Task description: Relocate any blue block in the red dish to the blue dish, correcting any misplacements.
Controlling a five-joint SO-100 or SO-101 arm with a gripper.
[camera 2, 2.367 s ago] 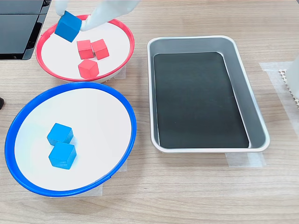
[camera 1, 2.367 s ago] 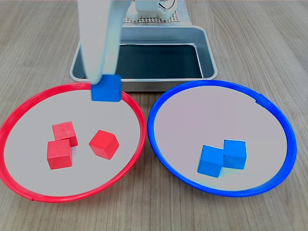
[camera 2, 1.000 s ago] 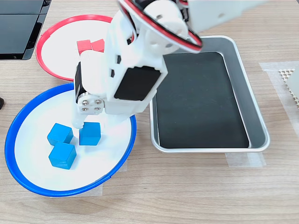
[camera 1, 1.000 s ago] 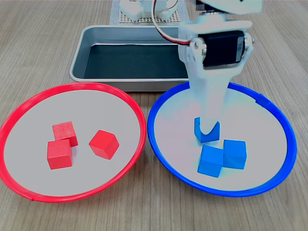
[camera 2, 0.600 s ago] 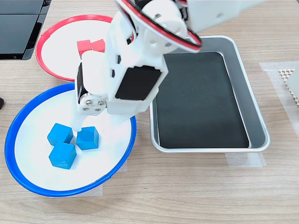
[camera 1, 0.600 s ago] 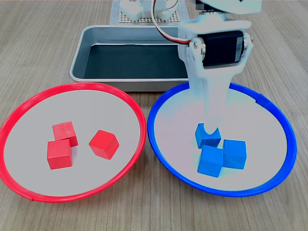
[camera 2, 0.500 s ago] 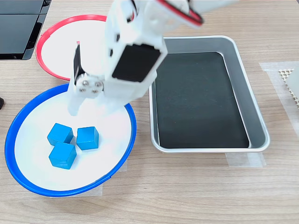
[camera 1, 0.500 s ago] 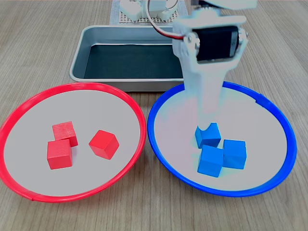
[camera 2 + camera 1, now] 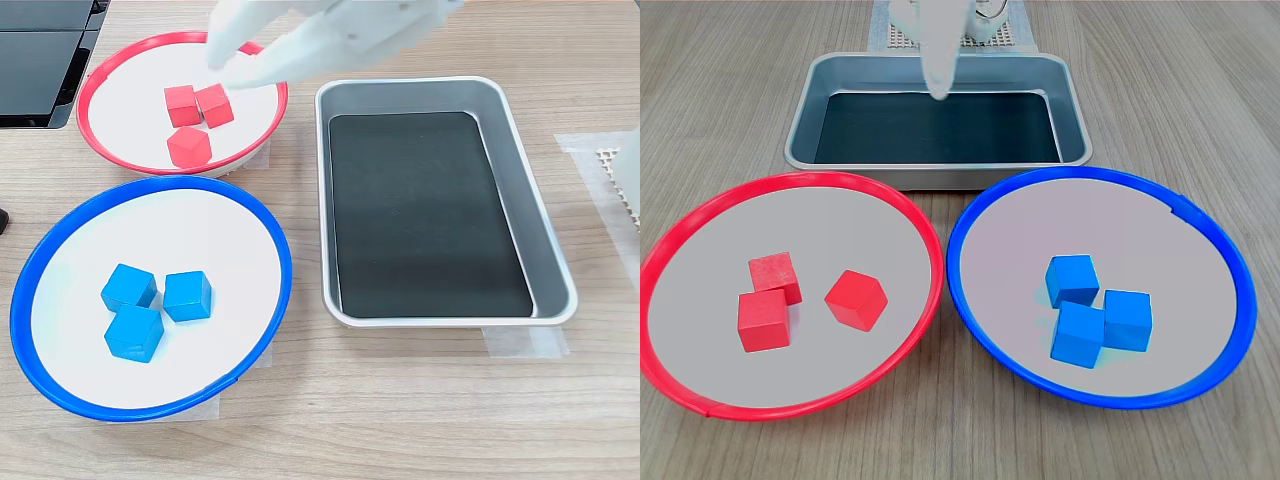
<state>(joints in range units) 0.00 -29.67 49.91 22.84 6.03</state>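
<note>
Three blue blocks lie bunched together in the blue dish [image 9: 1100,176] [image 9: 150,187]: the newest blue block [image 9: 1072,280] [image 9: 187,296] sits close beside the other two [image 9: 1128,320] [image 9: 128,288]. The red dish [image 9: 790,180] [image 9: 180,38] holds three red cubes [image 9: 856,299] [image 9: 189,146] and no blue one. My gripper [image 9: 225,62] is a white motion blur above the red dish's right rim in the second exterior view, open and empty. In the first exterior view the gripper [image 9: 938,85] shows only as a pale streak over the tray.
A rectangular metal tray [image 9: 940,175] [image 9: 322,200] with a black liner sits behind the dishes in the first exterior view. A black device [image 9: 40,60] lies at the second exterior view's top left. White mesh [image 9: 615,160] is at its right edge.
The gripper carried a blue block from over the red dish into the blue dish, let it go beside the other two, then lifted and swung away toward the tray and red dish.
</note>
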